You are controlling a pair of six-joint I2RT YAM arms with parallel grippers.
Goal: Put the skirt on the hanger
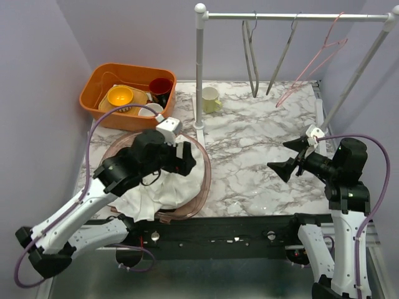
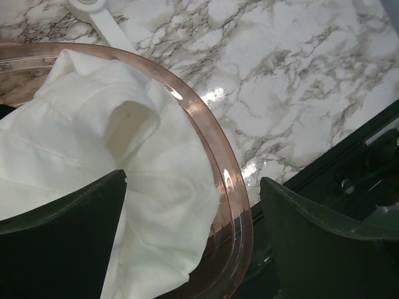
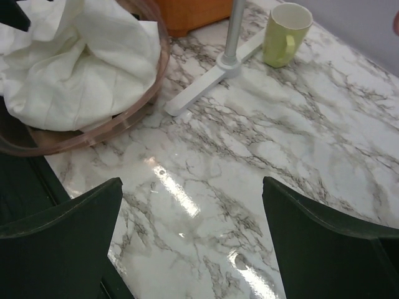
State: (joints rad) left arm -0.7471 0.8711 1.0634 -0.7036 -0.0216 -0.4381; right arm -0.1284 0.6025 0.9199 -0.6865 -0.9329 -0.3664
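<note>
Lilac walls point(image 1: 37, 75), glossy marble tabletop point(image 1: 249, 156)

Hangers: three on the rail at 1 o'clock, namely a grey hanger point(image 1: 252, 68), a second grey hanger point(image 1: 280, 62) and a pink hanger point(image 1: 299, 78)
Rack point(image 1: 199, 68): one
Skirt point(image 1: 159, 190): one, white, 8 o'clock
Basin point(image 1: 202, 187): one, clear pink, 8 o'clock
Orange bin point(image 1: 93, 84): one, 10 o'clock
Cups: two, a green mug point(image 1: 211, 99) at 12 o'clock and a dark red cup point(image 1: 161, 87) in the bin
Yellow bowl point(image 1: 120, 96): one, in the bin
Grippers: two, the left gripper point(image 1: 187, 159) and the right gripper point(image 1: 278, 156)

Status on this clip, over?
Left gripper open over skirt. Right gripper open, empty. Skirt bunched in pink basin, hangers on rail. No obstruction seen.
</note>
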